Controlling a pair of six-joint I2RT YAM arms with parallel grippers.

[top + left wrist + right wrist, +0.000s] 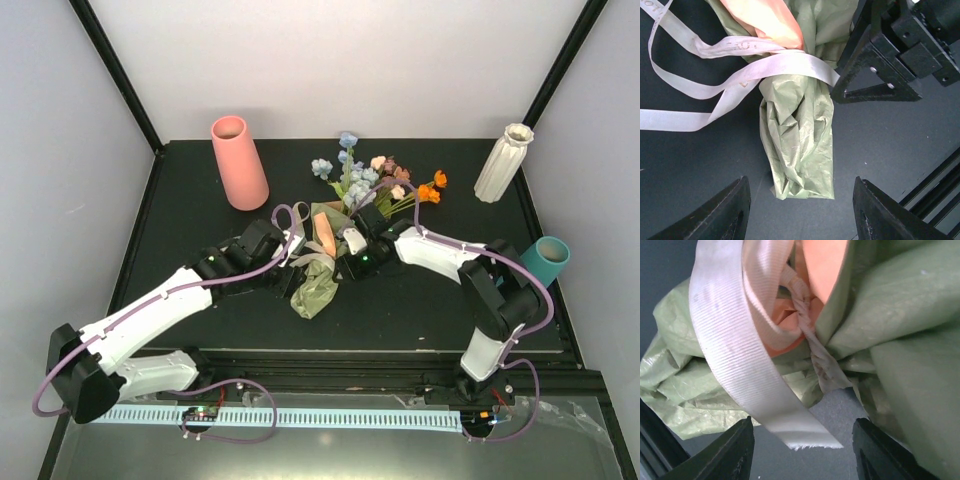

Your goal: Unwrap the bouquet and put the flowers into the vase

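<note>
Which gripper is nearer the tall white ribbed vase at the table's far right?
Right. The right gripper is at the olive-green paper-wrapped bouquet, left of the tall white ribbed vase and closer to the arm bases; the left gripper is across the bouquet, farther left.

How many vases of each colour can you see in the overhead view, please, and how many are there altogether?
Pink vase: 1
White ribbed vase: 1
Teal vase: 1
Total: 3
</note>
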